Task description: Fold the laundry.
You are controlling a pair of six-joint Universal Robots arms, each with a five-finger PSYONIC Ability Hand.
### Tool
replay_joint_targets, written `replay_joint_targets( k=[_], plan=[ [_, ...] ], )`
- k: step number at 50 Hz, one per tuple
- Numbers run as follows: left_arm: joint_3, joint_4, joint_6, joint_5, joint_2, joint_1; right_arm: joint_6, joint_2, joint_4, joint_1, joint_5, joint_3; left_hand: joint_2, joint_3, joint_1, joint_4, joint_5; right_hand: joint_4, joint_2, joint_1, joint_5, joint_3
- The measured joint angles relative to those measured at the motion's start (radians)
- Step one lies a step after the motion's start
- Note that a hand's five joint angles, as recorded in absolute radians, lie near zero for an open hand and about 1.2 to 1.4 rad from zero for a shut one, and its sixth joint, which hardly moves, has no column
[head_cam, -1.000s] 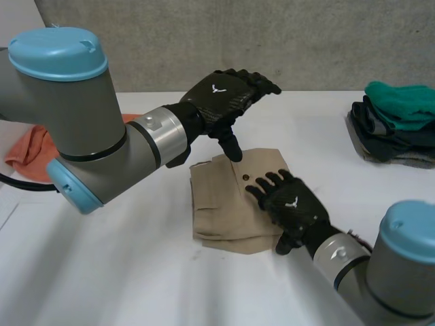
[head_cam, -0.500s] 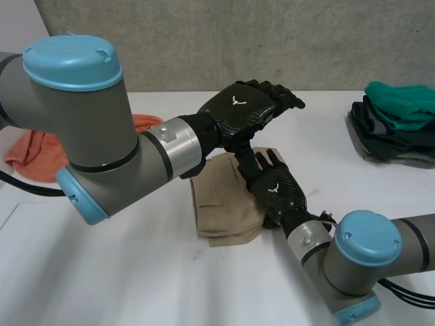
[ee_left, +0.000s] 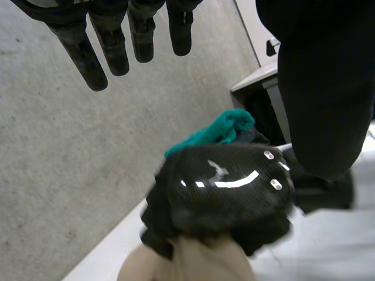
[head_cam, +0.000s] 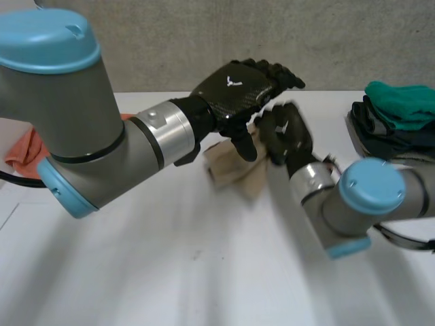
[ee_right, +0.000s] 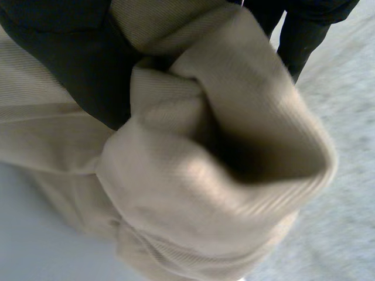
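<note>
Clutching bunched beige cloth point(head_cam: 230, 170) is the right hand point(head_cam: 285, 136) (left hand point(head_cam: 238, 89) hovers, fingers straight).

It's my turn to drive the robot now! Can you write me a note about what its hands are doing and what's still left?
Left hand: open, fingers straight, hovering over the beige garment, holding nothing.
Right hand: shut on the beige garment, which is bunched up in its grip.
Pile of folded clothes, green on top: at the right side of the table.
Orange cloth: crumpled at the table's left side.
Done: the pile looks folded.
Left: probably set the beige garment down neatly, then fold the orange cloth.
</note>
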Motion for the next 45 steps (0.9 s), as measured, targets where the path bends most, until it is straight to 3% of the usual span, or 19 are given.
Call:
replay_joint_targets(
  k=[14, 25, 32, 34, 39, 45],
  plan=[
    [0.001, 0.005, -0.003, -0.004, 0.076, 0.03, 0.254, -0.075, -0.008, -0.248, -0.001, -0.288, 0.0, 0.0, 0.0, 0.0, 0.0, 0.005, 0.0, 0.011, 0.016, 0.015],
    [-0.022, 0.004, -0.004, -0.004, 0.077, 0.026, 0.449, 0.079, -0.008, -0.535, -0.053, -0.56, 0.0, 0.0, 0.0, 0.0, 0.0, 0.007, 0.0, 0.011, 0.018, 0.014],
    [-0.046, 0.004, -0.004, -0.004, 0.076, 0.023, 0.511, 0.271, 0.007, -0.678, -0.21, -0.661, 0.0, 0.0, 0.0, 0.0, 0.0, 0.008, 0.0, 0.011, 0.018, 0.014],
    [-0.055, 0.004, -0.004, -0.004, 0.076, 0.022, 0.52, 0.335, 0.018, -0.726, -0.3, -0.665, 0.0, 0.0, 0.0, 0.0, 0.0, 0.009, 0.0, 0.011, 0.018, 0.014],
    [-0.064, 0.004, -0.003, -0.004, 0.075, 0.02, 0.536, 0.39, 0.035, -0.796, -0.467, -0.632, 0.0, 0.0, 0.0, 0.0, 0.0, 0.01, 0.0, 0.011, 0.05, 0.014],
    [-0.066, 0.004, -0.003, -0.004, 0.074, 0.019, 0.602, 0.384, 0.034, -0.856, -0.591, -0.598, 0.0, 0.0, 0.0, 0.0, 0.0, -0.048, -0.062, -0.016, 0.014, -0.051]
  ],
)
